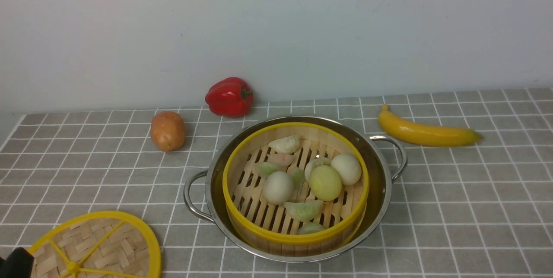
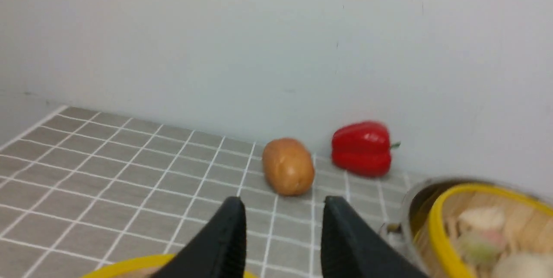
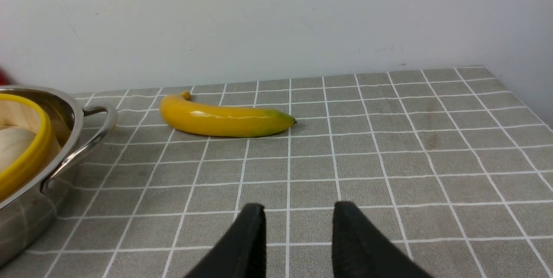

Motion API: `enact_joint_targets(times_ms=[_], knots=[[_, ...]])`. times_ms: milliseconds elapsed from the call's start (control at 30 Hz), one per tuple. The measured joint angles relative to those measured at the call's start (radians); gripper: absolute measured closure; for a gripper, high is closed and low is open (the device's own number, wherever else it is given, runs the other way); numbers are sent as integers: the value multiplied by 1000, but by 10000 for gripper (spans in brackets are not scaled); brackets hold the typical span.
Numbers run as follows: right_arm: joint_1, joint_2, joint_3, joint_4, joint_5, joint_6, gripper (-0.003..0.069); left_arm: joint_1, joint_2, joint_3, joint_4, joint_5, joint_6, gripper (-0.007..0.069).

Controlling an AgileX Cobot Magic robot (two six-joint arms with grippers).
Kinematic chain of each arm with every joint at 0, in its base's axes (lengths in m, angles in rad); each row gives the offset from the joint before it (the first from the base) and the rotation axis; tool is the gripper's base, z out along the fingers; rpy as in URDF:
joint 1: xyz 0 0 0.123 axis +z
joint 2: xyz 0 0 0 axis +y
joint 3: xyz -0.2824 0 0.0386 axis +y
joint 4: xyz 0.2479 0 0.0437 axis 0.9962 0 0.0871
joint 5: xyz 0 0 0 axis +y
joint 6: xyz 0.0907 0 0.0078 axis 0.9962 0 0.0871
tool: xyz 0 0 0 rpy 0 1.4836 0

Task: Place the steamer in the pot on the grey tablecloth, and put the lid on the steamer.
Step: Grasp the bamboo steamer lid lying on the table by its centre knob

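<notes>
Steamer [image 1: 242,226] w/ toy buns [image 1: 278,187] in pot [image 1: 384,200]; L gripper [image 2: 283,209] & R gripper [image 3: 298,213] partly open, empty.

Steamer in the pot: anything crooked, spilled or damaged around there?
Nothing looks spilled or damaged. The steamer sits inside the pot with its buns all inside. It seems slightly off-centre, with a wider gap on the right. The lid lies on the cloth, front left.

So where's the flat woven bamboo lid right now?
The flat woven bamboo lid lies at the front view's lower left, left of the shiny steel pot.
</notes>
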Motion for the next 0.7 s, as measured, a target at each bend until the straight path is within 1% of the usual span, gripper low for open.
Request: enact_joint_targets(times_ms=[67, 100, 133, 167, 233, 300, 333, 367, 400, 433, 467, 533, 567, 600, 633, 667, 700], knots=[[0, 0, 0, 0, 0, 0, 419, 0, 0, 0, -75, -33, -9, 382], [0, 0, 0, 0, 0, 0, 419, 0, 0, 0, -83, -33, -9, 382], [0, 0, 0, 0, 0, 0, 419, 0, 0, -3, -145, -49, -13, 382], [0, 0, 0, 0, 0, 0, 419, 0, 0, -11, -166, -44, -14, 382], [0, 0, 0, 0, 0, 0, 419, 0, -1, -61, -192, -4, -14, 382], [0, 0, 0, 0, 0, 0, 419, 0, -1, -150, -188, 67, -10, 382], [0, 0, 0, 0, 0, 0, 419, 0, 0, -160, -186, 77, -10, 382], [0, 0, 0, 0, 0, 0, 419, 0, 22, -261, -138, 191, -9, 382], [0, 0, 0, 0, 0, 0, 419, 0, 47, -320, -97, 272, -9, 382], [0, 0, 0, 0, 0, 0, 419, 0, 53, -332, -88, 290, -11, 382], [0, 0, 0, 0, 0, 0, 419, 0, 86, -380, -36, 368, -16, 382], [0, 0, 0, 0, 0, 0, 419, 0, 199, -537, 116, 661, -76, 382], [0, 0, 0, 0, 0, 0, 419, 0, 219, -547, 141, 683, -83, 382], [0, 0, 0, 0, 0, 0, 419, 0, 282, -617, 219, 824, -128, 382], [0, 0, 0, 0, 0, 0, 419, 0, 338, -662, 285, 914, -162, 382], [0, 0, 0, 0, 0, 0, 419, 0, 417, -716, 377, 1012, -205, 382], [0, 0, 0, 0, 0, 0, 419, 0, 473, -742, 441, 1049, -228, 382]])
